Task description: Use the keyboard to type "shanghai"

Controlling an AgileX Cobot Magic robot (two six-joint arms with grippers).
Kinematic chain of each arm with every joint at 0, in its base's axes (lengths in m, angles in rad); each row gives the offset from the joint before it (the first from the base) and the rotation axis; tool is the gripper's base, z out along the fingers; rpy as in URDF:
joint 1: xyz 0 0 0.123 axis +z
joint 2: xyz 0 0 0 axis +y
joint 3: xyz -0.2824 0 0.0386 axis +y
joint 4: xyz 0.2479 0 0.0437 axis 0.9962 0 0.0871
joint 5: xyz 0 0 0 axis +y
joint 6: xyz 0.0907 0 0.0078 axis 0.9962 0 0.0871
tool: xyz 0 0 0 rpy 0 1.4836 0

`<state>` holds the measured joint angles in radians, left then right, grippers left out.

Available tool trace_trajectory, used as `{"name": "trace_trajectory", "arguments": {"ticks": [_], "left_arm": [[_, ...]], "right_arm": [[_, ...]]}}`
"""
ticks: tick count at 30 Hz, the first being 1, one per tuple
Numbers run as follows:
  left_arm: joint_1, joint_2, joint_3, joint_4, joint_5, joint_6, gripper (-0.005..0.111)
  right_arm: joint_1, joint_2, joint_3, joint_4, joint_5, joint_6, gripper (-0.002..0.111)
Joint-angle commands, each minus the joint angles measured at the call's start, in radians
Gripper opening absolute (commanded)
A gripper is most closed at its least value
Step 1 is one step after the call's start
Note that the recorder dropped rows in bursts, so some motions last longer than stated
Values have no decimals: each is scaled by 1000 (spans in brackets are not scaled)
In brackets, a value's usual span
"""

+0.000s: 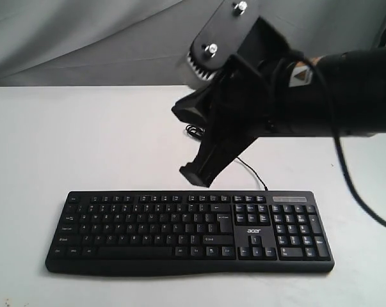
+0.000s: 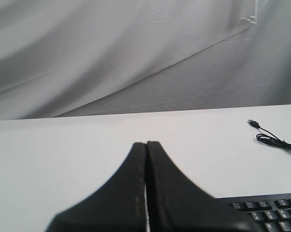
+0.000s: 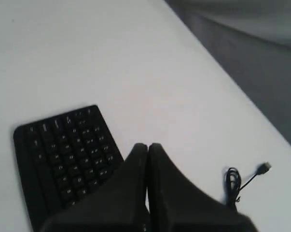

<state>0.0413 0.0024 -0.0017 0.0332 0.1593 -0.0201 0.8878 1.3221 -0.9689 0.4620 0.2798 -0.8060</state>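
The black keyboard (image 1: 186, 230) with white legends and an acer logo lies flat near the table's front edge. My right gripper (image 1: 196, 174) is shut and empty, held more sideways than down above and just behind the keyboard's middle; in the right wrist view the gripper (image 3: 147, 145) shows over bare table beside the keyboard's (image 3: 63, 154) end. My left gripper (image 2: 146, 143) is shut with nothing in it, held over white table, with a corner of the keyboard (image 2: 275, 210) beside it. The left arm does not show in the exterior view.
The thin black USB cable (image 1: 250, 169) runs from the keyboard's back edge to a coil behind my right gripper; its plug end (image 2: 254, 123) lies loose on the white table (image 1: 84, 141). A grey cloth backdrop (image 1: 84, 38) hangs behind the table.
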Motion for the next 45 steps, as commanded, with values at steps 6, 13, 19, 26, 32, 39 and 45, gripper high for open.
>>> {"name": "trace_trajectory", "arguments": {"ticks": [6,13,19,26,32,39,45], "left_arm": [[-6,-2,2,0,-6,-3,0],[-6,-2,2,0,-6,-3,0],[-6,-2,2,0,-6,-3,0],[-6,-2,2,0,-6,-3,0],[-6,-2,2,0,-6,-3,0],[-6,-2,2,0,-6,-3,0],[-6,-2,2,0,-6,-3,0]], "right_arm": [[-3,-139,7,-10,-23,13,0],[-26,-223,7,28,-174,170,0],[-237,-334,95,-8,-140,481,0],[-541,-654,402,-206,-148,661,0],[-734,-981,629,-248,-128,649,0],[-928,-1294,779,-279,-101,735,0],[-947,-1322,858,-493,-49,953,0]]}}
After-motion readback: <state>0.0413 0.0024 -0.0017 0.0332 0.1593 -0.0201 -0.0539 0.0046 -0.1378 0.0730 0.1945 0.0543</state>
